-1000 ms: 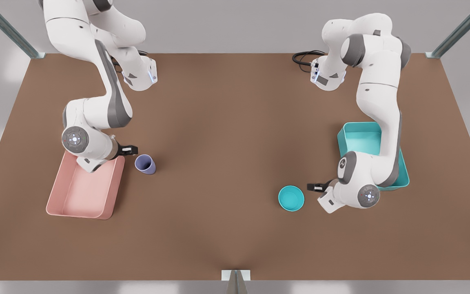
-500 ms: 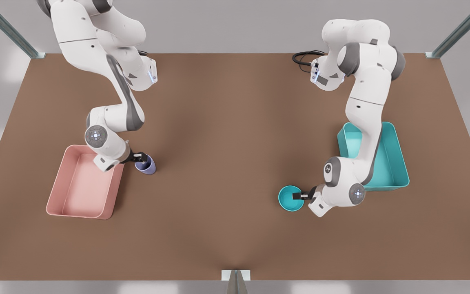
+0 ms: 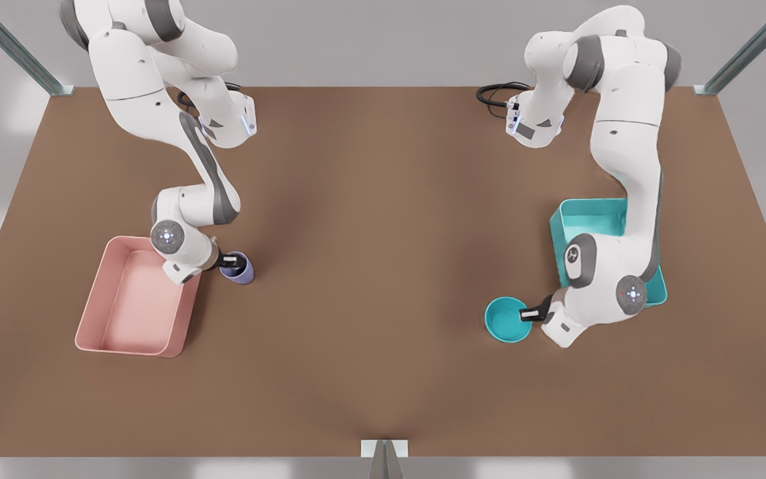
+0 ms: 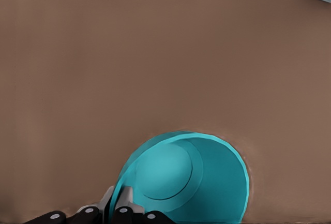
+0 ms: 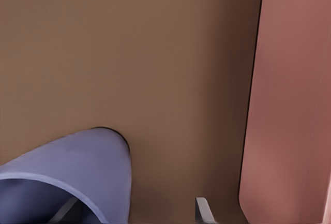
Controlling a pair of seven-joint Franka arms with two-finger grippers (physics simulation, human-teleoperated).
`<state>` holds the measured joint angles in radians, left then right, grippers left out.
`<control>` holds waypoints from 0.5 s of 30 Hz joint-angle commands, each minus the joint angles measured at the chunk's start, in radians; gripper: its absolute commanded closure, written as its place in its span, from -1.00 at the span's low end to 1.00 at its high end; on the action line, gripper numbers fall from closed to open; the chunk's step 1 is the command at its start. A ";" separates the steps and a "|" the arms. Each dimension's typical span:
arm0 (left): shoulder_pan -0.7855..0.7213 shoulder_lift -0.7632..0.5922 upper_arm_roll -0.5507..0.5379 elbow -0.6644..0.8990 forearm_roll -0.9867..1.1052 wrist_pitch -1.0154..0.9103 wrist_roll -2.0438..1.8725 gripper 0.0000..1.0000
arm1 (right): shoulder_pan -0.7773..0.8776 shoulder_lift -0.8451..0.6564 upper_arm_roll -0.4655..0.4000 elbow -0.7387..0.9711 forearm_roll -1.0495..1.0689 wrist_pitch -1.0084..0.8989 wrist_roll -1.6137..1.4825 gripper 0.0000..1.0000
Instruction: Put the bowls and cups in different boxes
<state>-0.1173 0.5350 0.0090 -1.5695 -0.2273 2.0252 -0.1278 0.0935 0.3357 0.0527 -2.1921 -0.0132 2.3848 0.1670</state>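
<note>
Bowl (image 3: 508,319) shifted right (front view) above brown table (image 3: 370,266); grey walls

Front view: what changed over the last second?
The left gripper closed in on the teal bowl, pinched its rim and lifted it toward the teal box. The right gripper reached the lavender cup and straddles its wall. Cup, pink box and teal box stayed put.

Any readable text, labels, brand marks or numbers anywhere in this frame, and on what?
None. The bowl, cup, pink box and teal box are plain. The arms bear only small lit round marks at the joints, no letters or numbers that can be read.
</note>
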 commanded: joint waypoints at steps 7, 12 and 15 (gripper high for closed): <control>0.166 -0.196 0.198 -0.181 0.256 -0.355 0.157 0.57 | 0.003 0.029 0.001 0.049 -0.002 -0.004 0.012 0.57; 0.209 -0.196 0.224 -0.371 0.255 -0.092 0.243 0.57 | -0.038 -0.018 -0.004 0.202 -0.001 -0.168 -0.006 0.57; 0.196 -0.191 0.224 -0.477 0.235 0.021 0.241 0.57 | -0.152 -0.030 -0.005 0.385 -0.001 -0.291 -0.239 0.57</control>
<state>0.0807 0.3444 0.2327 -2.0254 0.0165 1.9117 -0.0331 -0.0294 0.3102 0.0476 -1.8479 -0.0069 2.2408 0.1166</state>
